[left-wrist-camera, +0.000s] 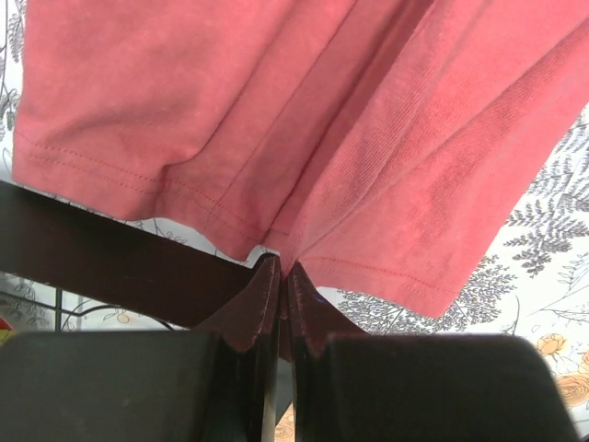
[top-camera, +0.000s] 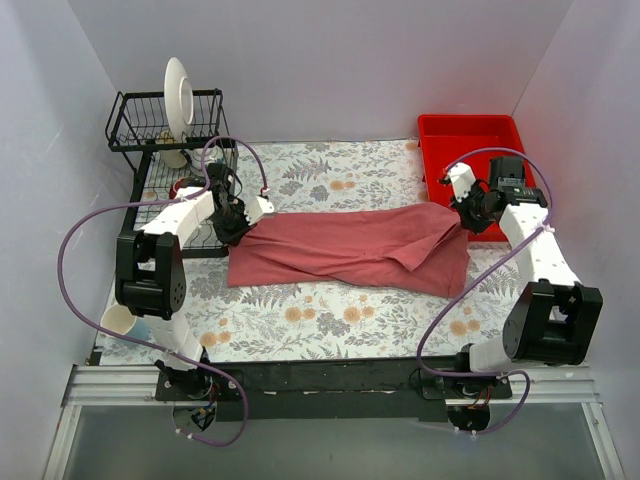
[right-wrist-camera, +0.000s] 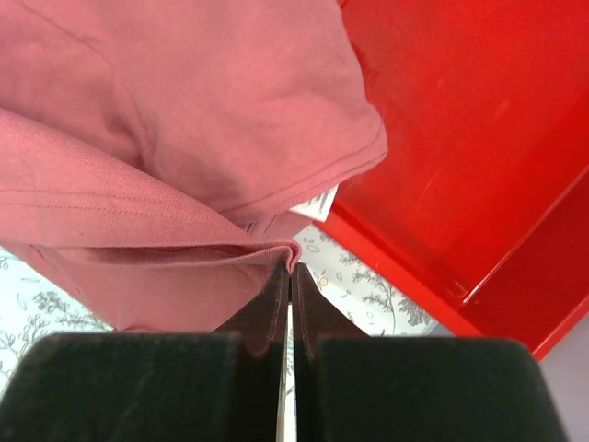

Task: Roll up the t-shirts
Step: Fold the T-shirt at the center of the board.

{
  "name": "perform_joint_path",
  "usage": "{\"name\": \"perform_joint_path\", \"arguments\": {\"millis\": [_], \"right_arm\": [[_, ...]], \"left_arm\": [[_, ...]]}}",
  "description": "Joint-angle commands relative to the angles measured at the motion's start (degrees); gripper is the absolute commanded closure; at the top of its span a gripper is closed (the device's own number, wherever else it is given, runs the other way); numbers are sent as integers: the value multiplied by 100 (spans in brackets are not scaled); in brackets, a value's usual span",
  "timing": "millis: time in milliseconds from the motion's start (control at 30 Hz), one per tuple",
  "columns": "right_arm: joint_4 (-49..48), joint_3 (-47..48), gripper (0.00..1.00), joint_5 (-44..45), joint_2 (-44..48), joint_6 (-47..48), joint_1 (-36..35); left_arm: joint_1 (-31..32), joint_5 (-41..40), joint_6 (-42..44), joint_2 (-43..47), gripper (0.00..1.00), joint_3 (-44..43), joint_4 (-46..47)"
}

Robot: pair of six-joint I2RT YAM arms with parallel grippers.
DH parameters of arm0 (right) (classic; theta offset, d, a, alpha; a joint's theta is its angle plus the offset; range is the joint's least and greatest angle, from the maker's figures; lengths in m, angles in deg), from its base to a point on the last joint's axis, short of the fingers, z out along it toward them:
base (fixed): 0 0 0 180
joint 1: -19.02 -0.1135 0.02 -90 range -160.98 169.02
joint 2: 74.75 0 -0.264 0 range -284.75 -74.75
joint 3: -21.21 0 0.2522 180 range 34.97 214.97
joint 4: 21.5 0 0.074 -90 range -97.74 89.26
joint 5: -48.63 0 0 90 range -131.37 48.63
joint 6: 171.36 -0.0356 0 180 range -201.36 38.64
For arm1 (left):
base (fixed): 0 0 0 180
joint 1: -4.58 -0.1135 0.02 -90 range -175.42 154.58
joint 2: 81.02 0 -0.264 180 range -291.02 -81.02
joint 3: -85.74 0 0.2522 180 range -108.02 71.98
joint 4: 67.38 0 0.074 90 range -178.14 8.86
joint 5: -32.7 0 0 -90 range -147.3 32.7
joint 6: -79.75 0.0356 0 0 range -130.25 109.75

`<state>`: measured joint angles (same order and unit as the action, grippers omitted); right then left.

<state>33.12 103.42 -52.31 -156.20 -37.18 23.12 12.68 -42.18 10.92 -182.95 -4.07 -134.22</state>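
So the t-shirt is stretched out in a long, loosely folded strip across the middle of the floral tablecloth, running left to right between the two arms. The left gripper is clamped tight on the shirt's left end. From its wrist cam you can see the stitched hem pinched right between the fingertips, with the cloth fanning out in creases from there. The right gripper is doing the same on the other end – jaws squeezed onto a folded edge of the fabric, just beside the red tray. A little white tag pokes out from under the shirt there. A dish rack with a plate sits in the far left corner, and a paper cup sits near the left arm's base.
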Motion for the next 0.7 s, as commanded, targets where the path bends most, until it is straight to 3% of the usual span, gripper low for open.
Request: {"name": "perform_joint_path", "arguments": {"millis": [0, 167, 467, 667], "right_arm": [[-272, 432, 99, -128, -195, -41, 38], [-281, 696, 99, -224, -494, -85, 30], [-88, 1127, 99, -286, -987, 29, -14], [-166, 1145, 99, -295, -1101, -68, -58]], "left_arm": [[-19, -298, -95, 68, 99, -42, 236], [-1, -220, -200, 86, 92, -15, 474], [-10, -307, -210, -46, 89, -112, 518], [-1, -360, -385, -81, 77, -138, 676]]}}
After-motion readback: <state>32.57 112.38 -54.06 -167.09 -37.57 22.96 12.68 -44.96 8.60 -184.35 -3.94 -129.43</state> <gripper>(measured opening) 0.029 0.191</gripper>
